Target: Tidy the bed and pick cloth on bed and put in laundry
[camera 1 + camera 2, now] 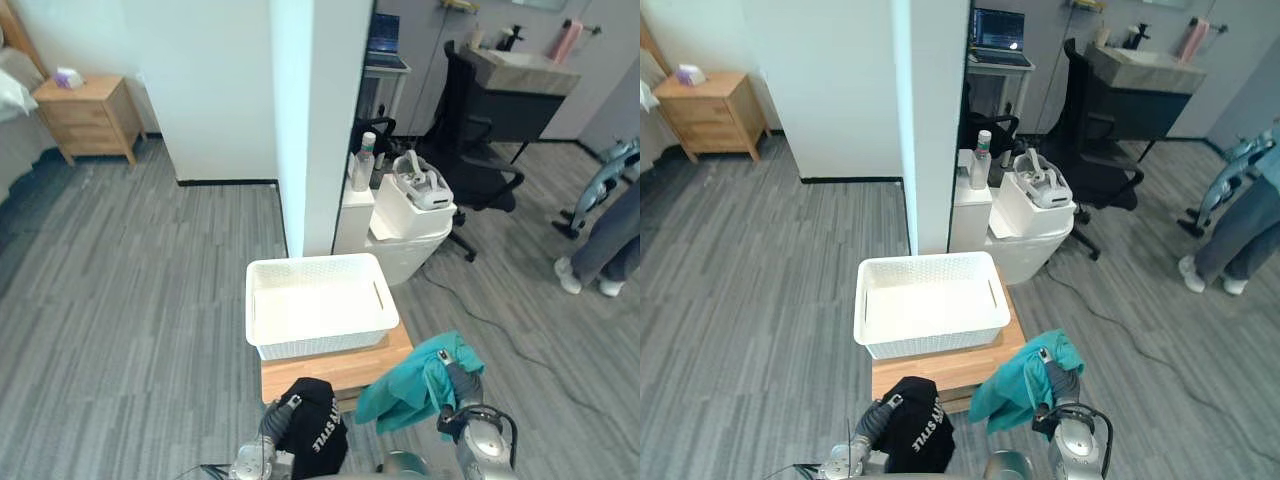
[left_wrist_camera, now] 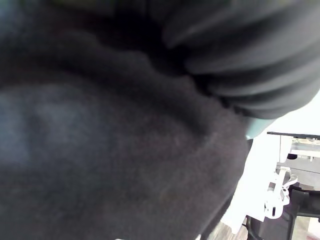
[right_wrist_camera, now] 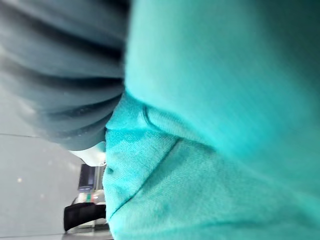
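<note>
Left hand (image 1: 278, 418) low at left, black cloth (image 1: 318, 428) bunched over it; it's clenched. Basket (image 1: 320, 345) dead ahead on wooden stand (image 1: 385, 365), no cloth in it, long axis left-to-right, centred between both arms. Teal cloth (image 1: 410, 392) draped over right hand (image 1: 462, 385), overlapping the stand's right corner; grip closed too. Both loads likely go forward over the near rim.

Low wooden stand (image 1: 382, 362) on grey plank floor (image 1: 130, 300) — white laundry basket (image 1: 310, 347) set on its far part
</note>
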Motion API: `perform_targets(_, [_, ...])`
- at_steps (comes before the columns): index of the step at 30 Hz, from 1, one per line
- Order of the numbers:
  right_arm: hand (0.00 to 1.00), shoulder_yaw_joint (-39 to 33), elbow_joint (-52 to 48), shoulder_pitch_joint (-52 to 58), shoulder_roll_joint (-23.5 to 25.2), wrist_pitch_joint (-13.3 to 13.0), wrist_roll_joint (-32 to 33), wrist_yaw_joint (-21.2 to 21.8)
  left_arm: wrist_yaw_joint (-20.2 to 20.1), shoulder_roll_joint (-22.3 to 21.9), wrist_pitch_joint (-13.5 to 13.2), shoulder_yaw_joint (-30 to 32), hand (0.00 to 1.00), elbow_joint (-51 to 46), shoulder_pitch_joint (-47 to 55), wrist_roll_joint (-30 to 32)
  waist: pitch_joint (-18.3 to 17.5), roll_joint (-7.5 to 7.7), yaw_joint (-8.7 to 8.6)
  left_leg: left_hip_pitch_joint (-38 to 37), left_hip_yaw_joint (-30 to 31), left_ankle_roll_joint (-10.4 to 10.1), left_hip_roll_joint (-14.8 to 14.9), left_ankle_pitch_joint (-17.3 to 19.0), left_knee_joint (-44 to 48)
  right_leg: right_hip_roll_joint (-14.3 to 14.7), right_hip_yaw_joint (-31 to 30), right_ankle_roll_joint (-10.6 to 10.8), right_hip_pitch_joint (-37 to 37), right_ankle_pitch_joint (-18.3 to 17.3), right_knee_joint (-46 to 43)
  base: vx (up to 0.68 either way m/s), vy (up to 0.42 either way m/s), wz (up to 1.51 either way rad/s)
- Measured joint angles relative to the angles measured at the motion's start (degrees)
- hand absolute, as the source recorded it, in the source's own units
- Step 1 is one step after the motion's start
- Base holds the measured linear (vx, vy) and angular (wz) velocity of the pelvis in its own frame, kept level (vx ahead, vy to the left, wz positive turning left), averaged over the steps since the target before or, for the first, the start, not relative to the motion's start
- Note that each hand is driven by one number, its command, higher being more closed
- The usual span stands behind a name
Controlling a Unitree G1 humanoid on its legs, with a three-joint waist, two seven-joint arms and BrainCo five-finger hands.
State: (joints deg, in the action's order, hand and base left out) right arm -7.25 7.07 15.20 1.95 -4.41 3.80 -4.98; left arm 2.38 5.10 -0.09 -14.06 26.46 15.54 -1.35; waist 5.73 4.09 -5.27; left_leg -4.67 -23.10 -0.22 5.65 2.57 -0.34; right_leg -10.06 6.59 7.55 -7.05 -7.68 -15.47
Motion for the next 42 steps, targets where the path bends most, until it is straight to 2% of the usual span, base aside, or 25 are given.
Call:
perform_targets(2, [1.0,0.0,-3.5,0.1,0.0,-0.6,0.0,-0.2,0.0,0.3,0.0,0.1,1.0,0.2,-0.5,0.0,-0.3,1.02,-0.17,0.0,0.7,0.0,-1.9,0.0,-0.1,0.1,-3.4,-0.1,0.7,5.8,8.2,0.15,-0.024,0.3])
perform_targets(3, [1.0,0.0,-4.8,0.6,0.1,-0.9,0.0,-0.2,0.0,0.7,0.0,0.2,1.0,0.3,-0.4,0.0,-0.9,2.11,-0.18,-0.1,0.6,-0.4,-3.2,0.2,-0.2,-0.3,-5.2,-0.5,1.8,10.9,10.1,0.15,-0.093,0.15])
perform_targets(4, [1.0,0.0,-5.5,0.8,-0.1,-0.9,-0.1,-0.3,0.0,0.6,0.0,0.6,1.0,0.8,-0.5,0.0,-1.7,2.54,0.25,-0.2,0.3,-1.0,-3.8,1.1,-0.1,-0.7,-5.1,0.0,2.7,10.9,11.5,0.18,-0.134,-0.06])
perform_targets(5, [1.0,-0.5,-6.8,0.1,-0.3,-1.0,-0.3,-0.4,0.0,-0.1,0.0,1.0,1.0,1.2,-0.7,0.0,-2.3,1.61,0.41,0.1,-0.1,-2.0,-2.6,1.8,0.4,0.5,-5.3,-0.3,3.2,11.1,13.2,0.15,-0.114,-0.18])
perform_targets(6, [1.0,-0.6,-7.0,0.1,-0.3,-1.0,-0.5,-0.4,-0.1,-0.2,0.0,1.0,1.0,1.2,-0.7,0.0,-2.3,1.43,0.39,0.1,-0.2,-2.0,-2.5,1.8,0.4,0.6,-5.3,-0.3,3.2,11.1,13.3,0.14,-0.1,-0.22])
perform_targets(8, [1.0,-2.6,-8.5,-0.3,-1.2,-1.3,-2.1,-0.7,-0.7,-1.9,0.0,1.0,1.0,1.3,-0.8,-0.1,-2.5,-1.11,0.19,-0.3,-0.7,-2.2,-1.5,1.6,-0.5,1.8,-5.4,-0.3,3.5,11.2,14.4,0.11,-0.092,-0.12])
perform_targets(10, [1.0,-4.3,-8.6,-0.6,-2.4,-1.3,-2.4,-1.4,-1.1,-3.2,0.0,0.7,1.0,1.3,-0.8,-0.1,-2.5,-1.79,-0.29,-2.1,-0.9,-2.8,-1.3,1.0,-1.8,2.3,-5.4,-0.3,4.9,11.2,14.9,0.11,-0.046,-0.04])
perform_targets(12, [1.0,-5.9,-9.7,-0.8,-3.1,-1.3,-3.0,-1.7,-1.3,-3.5,-0.1,0.3,1.0,1.4,-1.3,-0.1,-2.5,-1.66,-0.31,-3.2,-0.9,-2.8,-1.3,1.1,-2.1,2.4,-5.4,-0.3,5.7,11.2,15.0,0.04,-0.005,0.0])
perform_targets(15, [1.0,-6.4,-14.0,-2.4,-5.3,-1.5,-5.2,-2.5,-1.3,-3.2,-0.3,0.0,1.0,1.4,-1.6,-0.2,-2.9,-0.67,-0.3,-3.8,-1.0,-2.8,-1.6,1.1,-3.1,2.3,-5.9,0.2,5.7,12.0,15.1,-0.04,0.008,-0.04])
perform_targets(20, [1.0,-5.0,-14.8,-11.9,-14.7,-1.9,-6.2,-2.4,-1.2,-2.1,-0.3,0.1,1.0,3.3,-1.0,-0.2,-3.3,-0.55,-0.18,-4.2,-0.9,-2.8,-2.0,1.0,-4.7,2.2,-6.7,0.5,5.8,15.5,15.8,-0.09,0.026,0.01])
perform_targets(25, [1.0,0.4,-14.6,-21.5,-20.6,-2.0,-6.2,-1.6,-1.1,-2.1,-0.3,0.1,1.0,3.4,-0.1,-0.3,-4.1,-0.8,0.4,-4.0,-0.5,-2.1,-2.2,0.5,-4.8,2.1,-6.5,-0.1,5.8,16.1,16.0,-0.04,0.007,0.03])
perform_targets(27, [1.0,2.7,-13.9,-25.5,-21.9,-2.4,-6.2,-0.9,-1.1,-2.1,-0.4,-0.1,1.0,3.4,-0.2,-0.5,-4.5,-0.7,1.26,-3.9,-0.4,-2.1,-2.2,0.2,-4.9,2.1,-6.4,-0.1,5.9,16.1,16.6,0.0,0.0,0.0])
perform_targets(30, [1.0,6.3,-10.9,-31.2,-23.4,-3.2,-6.2,-0.1,-0.9,-2.1,-0.5,-0.4,1.0,3.4,-0.2,-1.5,-4.6,-0.6,1.56,-3.4,0.9,-2.3,-2.1,-0.6,-5.4,2.1,-5.3,-0.2,6.0,16.1,16.9,-0.03,-0.028,0.17])
perform_targets(31, [1.0,7.4,-9.6,-32.8,-23.6,-3.2,-6.2,0.1,-0.9,-2.1,-0.5,-0.8,1.0,3.4,-0.2,-1.5,-4.6,-0.6,1.59,-3.1,1.3,-2.3,-2.1,-0.8,-5.4,2.1,-5.0,-0.2,6.0,16.1,16.9,-0.04,-0.022,0.26])
perform_targets(33, [1.0,9.6,-6.4,-35.8,-23.7,-3.2,-6.2,0.3,-0.9,-2.3,-0.6,-1.7,1.0,3.4,0.1,-2.5,-4.6,-0.6,2.8,-2.9,2.2,-2.2,-2.0,-1.2,-5.4,2.0,-4.8,-0.2,6.2,16.1,16.9,-0.05,-0.013,0.18])
perform_targets(36, [1.0,10.9,-3.1,-37.8,-23.8,-3.1,-6.2,0.5,-0.9,-2.5,-1.0,-1.7,1.0,3.4,0.8,-3.3,-4.6,-0.59,3.12,-2.3,3.4,-2.0,-2.0,-1.7,-5.4,1.9,-3.5,-0.3,6.3,16.2,16.8,-0.04,-0.012,0.27])
perform_targets(39, [1.0,12.3,2.2,-39.8,-23.8,-2.8,-6.7,1.3,-0.9,-2.5,-1.0,-1.6,1.0,3.4,1.7,-3.8,-4.5,-0.62,3.33,-1.3,4.9,-2.0,-1.9,-2.5,-5.4,1.8,-2.3,-0.6,6.1,16.4,16.8,-0.06,-0.016,0.23])
perform_targets(42, [1.0,12.4,6.4,-40.0,-23.8,-1.3,-6.8,1.5,-1.0,-2.5,-1.2,-1.6,1.0,3.4,1.6,-4.6,-4.3,-0.97,3.88,-0.1,5.9,-2.1,-1.8,-3.2,-5.4,1.8,-1.8,-0.9,5.4,16.6,16.8,-0.06,-0.02,0.14])
